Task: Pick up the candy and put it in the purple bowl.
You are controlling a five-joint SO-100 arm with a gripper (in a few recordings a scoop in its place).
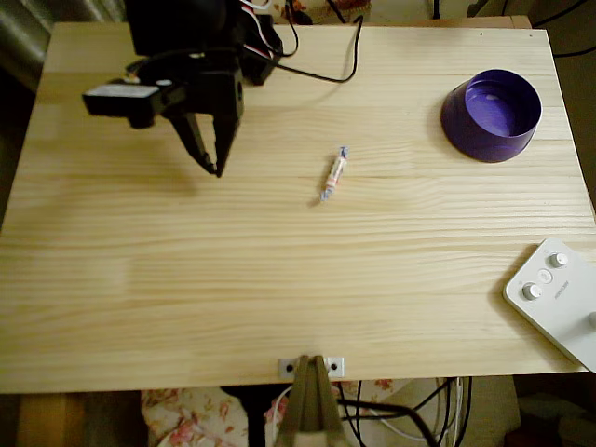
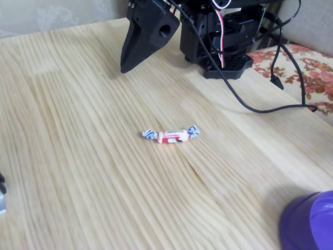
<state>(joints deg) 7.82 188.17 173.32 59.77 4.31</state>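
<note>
The overhead view looks straight down on the whole table (image 1: 279, 307); the fixed view sits low and close, sharing its middle.

**Pine table, flowery fabric around it**

Everything sits on a pale pine table (image 1: 279, 279) with long grain lines and a warm, yellowish light across it. Floral fabric (image 2: 307, 73), cream with red flowers, shows past the table's far edge in the fixed view, and more of it peeks out under the near edge in the overhead view. A clamp (image 1: 310, 391) grips that near edge by a small metal plate. Black cables (image 1: 410, 414) trail below the table. A pale wall (image 2: 57, 15) stands behind it.
</note>
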